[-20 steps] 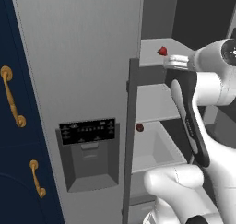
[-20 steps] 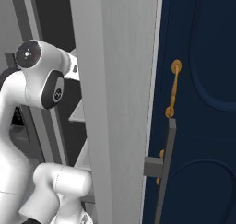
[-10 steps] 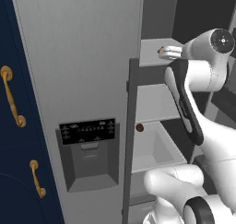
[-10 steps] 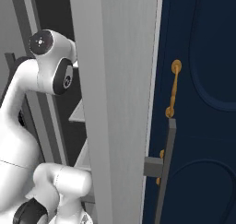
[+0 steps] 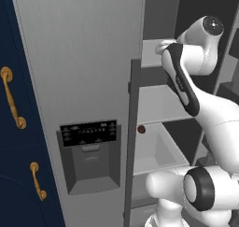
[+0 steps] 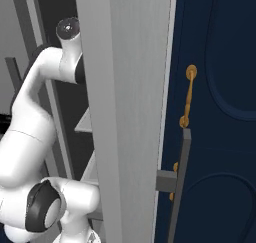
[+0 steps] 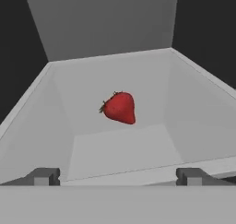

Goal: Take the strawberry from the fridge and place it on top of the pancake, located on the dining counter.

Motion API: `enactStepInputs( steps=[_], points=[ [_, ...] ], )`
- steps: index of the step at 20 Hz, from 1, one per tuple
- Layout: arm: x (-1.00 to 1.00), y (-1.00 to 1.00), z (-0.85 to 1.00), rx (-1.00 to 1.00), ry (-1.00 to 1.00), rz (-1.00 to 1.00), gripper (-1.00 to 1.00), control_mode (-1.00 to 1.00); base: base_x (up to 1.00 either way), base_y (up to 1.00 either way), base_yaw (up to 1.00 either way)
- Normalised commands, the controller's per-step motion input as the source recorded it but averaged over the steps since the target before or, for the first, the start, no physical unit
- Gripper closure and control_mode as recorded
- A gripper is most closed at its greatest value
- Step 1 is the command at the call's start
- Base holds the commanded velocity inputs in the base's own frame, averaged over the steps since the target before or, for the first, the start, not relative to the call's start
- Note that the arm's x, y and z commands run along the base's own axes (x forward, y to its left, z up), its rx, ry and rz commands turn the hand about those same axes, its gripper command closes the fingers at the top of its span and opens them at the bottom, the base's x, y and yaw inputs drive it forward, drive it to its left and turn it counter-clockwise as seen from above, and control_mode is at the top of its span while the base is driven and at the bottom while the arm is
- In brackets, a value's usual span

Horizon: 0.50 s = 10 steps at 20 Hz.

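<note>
The strawberry (image 7: 120,108), small and red, lies on a light grey inner shelf (image 7: 115,149) of the fridge (image 5: 84,58), straight ahead in the hand view. My gripper (image 7: 118,177) is open in front of it, short of the berry, with a fingertip (image 7: 44,176) on either side and nothing between them. In the left base view my arm (image 5: 186,81) reaches onto the fridge's upper shelf (image 5: 151,55) and hides the berry there. The pancake and the dining counter are out of view.
The fridge's left door with the black dispenser panel (image 5: 88,149) is closed. The opened door's edge (image 6: 130,112) stands close to my arm's right. Navy cabinets with gold handles (image 6: 187,97) flank the fridge. A small dark round thing (image 5: 141,128) sits by a lower bin.
My arm has lifted and swung its hand in toward the upper shelf, and it now covers the strawberry in the left base view. The gripper has stayed open.
</note>
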Motion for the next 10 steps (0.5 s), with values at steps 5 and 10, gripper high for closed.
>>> enactStepInputs(
  steps=[5,10],
  points=[
    [0.50,-0.05,-0.10,0.00,0.00,0.14,-1.00,-1.00,0.00,0.00,0.00],
    [0.27,0.01,-0.07,-0.07,0.04,0.02,-1.00,-1.00,0.00,0.00,0.00]
  ],
)
